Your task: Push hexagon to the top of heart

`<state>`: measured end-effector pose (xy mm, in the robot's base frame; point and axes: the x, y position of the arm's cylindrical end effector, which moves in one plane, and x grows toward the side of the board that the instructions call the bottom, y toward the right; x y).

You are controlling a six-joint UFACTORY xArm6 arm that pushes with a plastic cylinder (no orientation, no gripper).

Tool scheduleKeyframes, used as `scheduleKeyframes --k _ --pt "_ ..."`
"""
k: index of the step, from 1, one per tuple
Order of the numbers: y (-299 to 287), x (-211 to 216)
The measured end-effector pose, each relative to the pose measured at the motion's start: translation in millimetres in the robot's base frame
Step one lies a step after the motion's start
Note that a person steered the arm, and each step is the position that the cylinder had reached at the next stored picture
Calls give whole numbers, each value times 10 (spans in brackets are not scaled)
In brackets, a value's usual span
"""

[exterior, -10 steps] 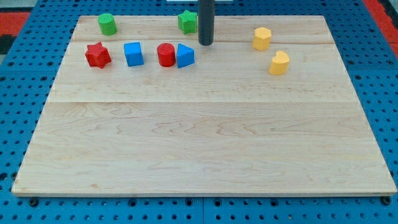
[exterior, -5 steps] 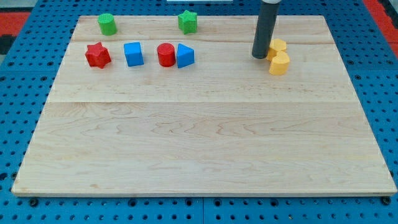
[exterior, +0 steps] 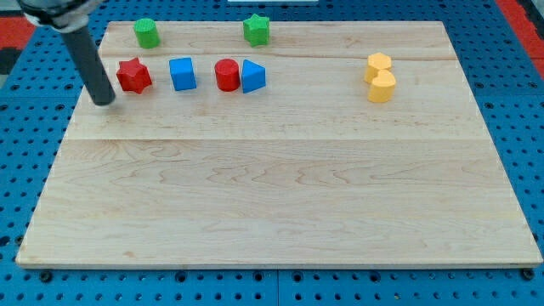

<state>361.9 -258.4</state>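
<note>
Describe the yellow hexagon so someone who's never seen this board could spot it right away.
Look at the wooden board, near its upper right. Two yellow blocks sit touching there; the yellow hexagon is the upper one, flat-sided, directly above the rounded yellow heart.

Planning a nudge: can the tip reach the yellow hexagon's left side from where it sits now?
Probably yes. My tip sits far left beside the red star; bare board below the block row leads to the yellow hexagon, which touches the yellow heart.

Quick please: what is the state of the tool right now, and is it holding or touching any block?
My tip: a plain rod with no jaws, holding nothing. It sits at the view's left, just left of and below the red star, touching no block.
</note>
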Motion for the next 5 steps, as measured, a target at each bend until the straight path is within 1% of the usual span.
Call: scheduleKeyframes --k 1,2,3,4,5 --pt "-21 -444" --pt "395 -844" --pt "283 -935" --pt "-138 -497" --pt "-60 -79"
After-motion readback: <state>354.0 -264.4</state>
